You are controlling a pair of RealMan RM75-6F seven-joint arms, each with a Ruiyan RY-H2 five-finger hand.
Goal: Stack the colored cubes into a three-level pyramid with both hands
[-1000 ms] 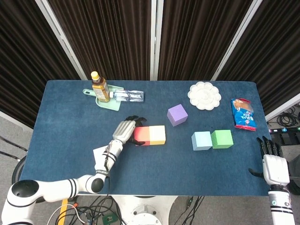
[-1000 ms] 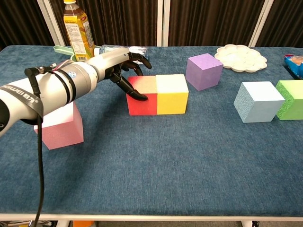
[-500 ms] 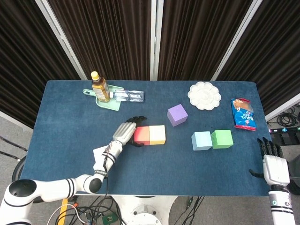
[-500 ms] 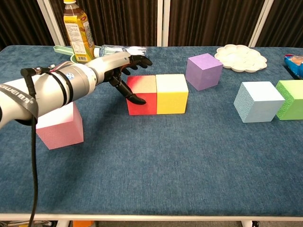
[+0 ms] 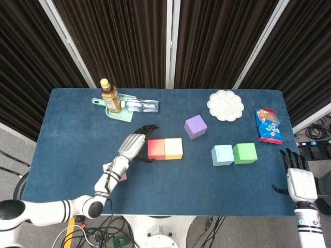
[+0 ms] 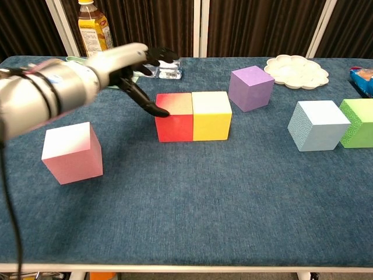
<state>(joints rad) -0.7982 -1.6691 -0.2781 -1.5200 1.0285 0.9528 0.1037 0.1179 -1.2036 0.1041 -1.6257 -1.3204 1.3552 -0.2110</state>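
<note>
Two cubes, red cube (image 6: 174, 118) flush against yellow cube (image 6: 211, 115); left hand (image 6: 135, 65) fingers spread, empty, beside red edge.

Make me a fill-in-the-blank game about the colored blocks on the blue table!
1. The red cube sits right against the ______ cube.
2. The light blue cube sits beside the ______ cube.
3. The ______ cube stands alone at the near left of the table.
4. The purple cube has ______ stacked on top of it.

Missing words: yellow; green; pink; nothing
</note>
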